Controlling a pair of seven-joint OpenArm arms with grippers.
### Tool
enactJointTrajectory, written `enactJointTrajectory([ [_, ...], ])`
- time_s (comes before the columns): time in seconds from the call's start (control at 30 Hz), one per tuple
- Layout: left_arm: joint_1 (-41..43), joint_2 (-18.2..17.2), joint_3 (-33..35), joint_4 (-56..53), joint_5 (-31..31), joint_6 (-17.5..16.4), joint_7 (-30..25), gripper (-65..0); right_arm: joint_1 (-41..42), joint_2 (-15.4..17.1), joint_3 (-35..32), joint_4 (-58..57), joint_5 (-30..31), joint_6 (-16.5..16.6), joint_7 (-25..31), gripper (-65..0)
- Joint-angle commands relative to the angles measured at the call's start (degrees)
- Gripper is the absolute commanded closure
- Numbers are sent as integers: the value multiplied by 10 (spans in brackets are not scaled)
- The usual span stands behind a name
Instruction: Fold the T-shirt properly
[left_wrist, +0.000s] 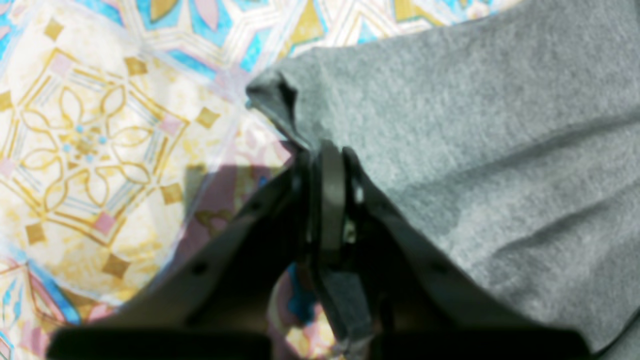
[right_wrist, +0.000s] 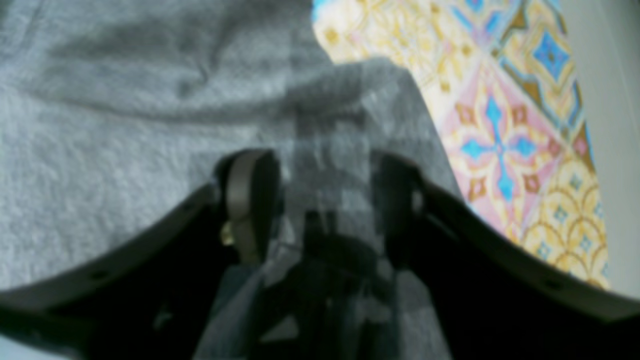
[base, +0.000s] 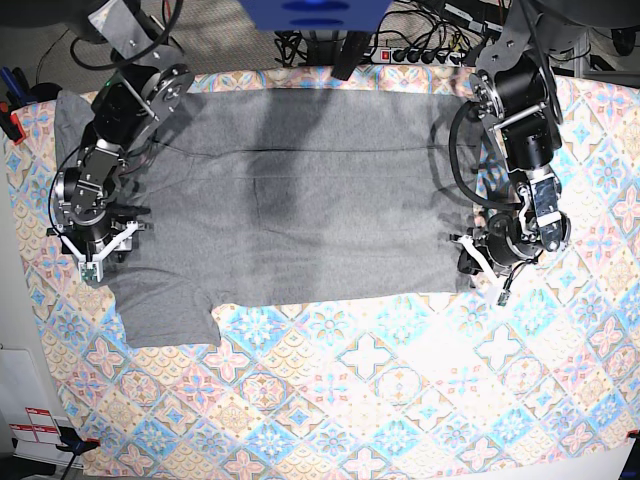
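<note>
The grey T-shirt (base: 300, 200) lies flat across the far half of the table, one sleeve hanging towards the front at the left. On the right side in the base view, my left gripper (base: 478, 262) is at the shirt's edge. In the left wrist view this gripper (left_wrist: 327, 155) is shut on a pinched fold of the T-shirt (left_wrist: 475, 125). My right gripper (base: 97, 258) is over the shirt's left edge. Its fingers (right_wrist: 245, 200) stand apart in the right wrist view, the gripper (right_wrist: 320, 200) open over blurred fabric of the T-shirt (right_wrist: 125, 125).
A patterned tablecloth (base: 400, 400) covers the table, also seen beside the shirt (left_wrist: 90, 140) (right_wrist: 510, 150). A power strip and cables (base: 430, 50) lie behind the table's far edge. Red clamps (base: 10, 125) sit at the left edge.
</note>
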Motion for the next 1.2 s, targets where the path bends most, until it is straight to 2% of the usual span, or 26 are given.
enactJointTrajectory([
  [0.0,-7,-5,-1,8,-3,-1,-2,-33,22,10,-2,17,8,-3,13,-382],
  [0.1,-5,-5,-1,8,-3,-1,-2,-34,31,12,-2,23,8,-3,13,-437],
  [0.2,-5,-5,-2,8,-3,-1,-2,-34,51,25,-4,16,8,-3,10,-465],
  [0.3,-5,-5,-2,8,-3,-1,-2,-34,81,31,-3,-27,9,-3,8,-468],
  [0.53,-4,-8,-2,8,-3,-1,-2,-34,138,68,-1,-177,9,-4,14,-468],
  [0.8,-4,-9,-2,8,-3,-1,-2,-34,153,70,0,-192,9,-7,21,-468],
  [1.0,-4,-9,-2,8,-3,-1,-2,-34,153,80,0,-223,9,-32,21,-467],
  [1.17,-4,-9,-2,8,-3,-1,-2,-34,153,101,0,-267,9,-71,29,-467],
])
